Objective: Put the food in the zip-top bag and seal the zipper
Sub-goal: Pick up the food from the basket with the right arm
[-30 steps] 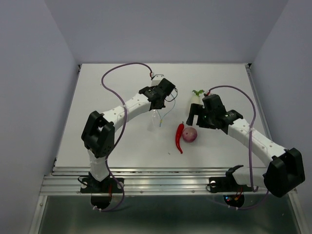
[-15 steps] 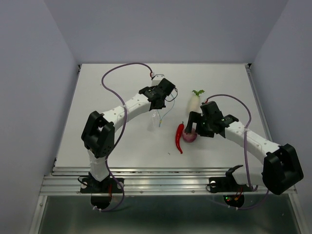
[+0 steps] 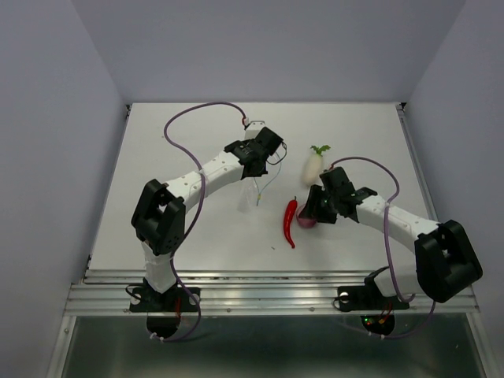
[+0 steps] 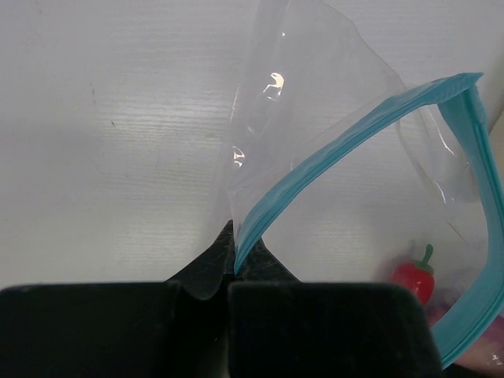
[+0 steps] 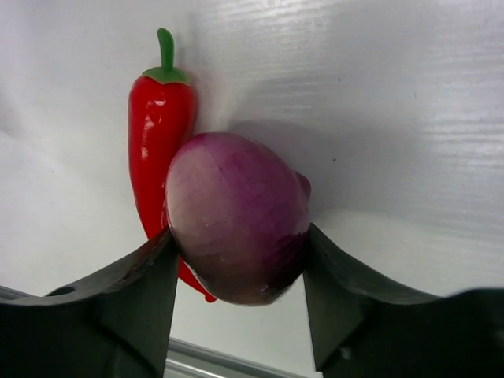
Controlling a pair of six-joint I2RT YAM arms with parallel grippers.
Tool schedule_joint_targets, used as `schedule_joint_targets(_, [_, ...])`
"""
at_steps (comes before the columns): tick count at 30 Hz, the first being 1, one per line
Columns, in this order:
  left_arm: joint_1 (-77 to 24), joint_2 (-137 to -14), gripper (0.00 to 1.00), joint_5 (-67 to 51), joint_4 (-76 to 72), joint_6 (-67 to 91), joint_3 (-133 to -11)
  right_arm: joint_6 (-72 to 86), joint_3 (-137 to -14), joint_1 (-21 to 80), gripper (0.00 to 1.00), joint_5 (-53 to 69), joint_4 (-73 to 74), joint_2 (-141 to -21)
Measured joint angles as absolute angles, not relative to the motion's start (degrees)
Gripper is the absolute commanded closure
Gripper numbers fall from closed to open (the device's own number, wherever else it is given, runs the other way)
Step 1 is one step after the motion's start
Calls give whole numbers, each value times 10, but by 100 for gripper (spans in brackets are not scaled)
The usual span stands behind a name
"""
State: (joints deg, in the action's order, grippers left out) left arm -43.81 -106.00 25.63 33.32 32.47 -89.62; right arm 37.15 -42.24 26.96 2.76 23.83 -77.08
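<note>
My left gripper point(image 3: 257, 175) point(image 4: 234, 253) is shut on the light-blue zipper point(image 4: 331, 150) at one corner of the clear zip-top bag point(image 3: 252, 194) point(image 4: 315, 87). The bag's mouth gapes open. The round purple-red onion point(image 3: 307, 221) point(image 5: 236, 220) sits between the fingers of my right gripper point(image 3: 310, 213) point(image 5: 238, 235), and both fingers press its sides. The long red chili point(image 3: 290, 223) point(image 5: 156, 134) lies touching the onion's left side. The white radish point(image 3: 313, 164) with its green top lies just behind the right gripper.
The white table point(image 3: 181, 236) has a metal rail point(image 3: 260, 276) along its near edge. Grey walls close in the back and both sides. The left arm's purple cable point(image 3: 197, 110) loops over the back of the table.
My right gripper has moved from beside the radish, forward and down onto the onion, and closed round it. The left gripper has kept hold of the bag.
</note>
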Motion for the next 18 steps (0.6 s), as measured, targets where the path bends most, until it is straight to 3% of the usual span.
schedule_joint_targets(9, [-438,-1059,100,250,326,325,-896,353,-431,270,65,34,226,-730])
schedule_joint_targets(18, [-438,-1055,100,243,323,325,-891,328,-545,270,66,67,154,-708])
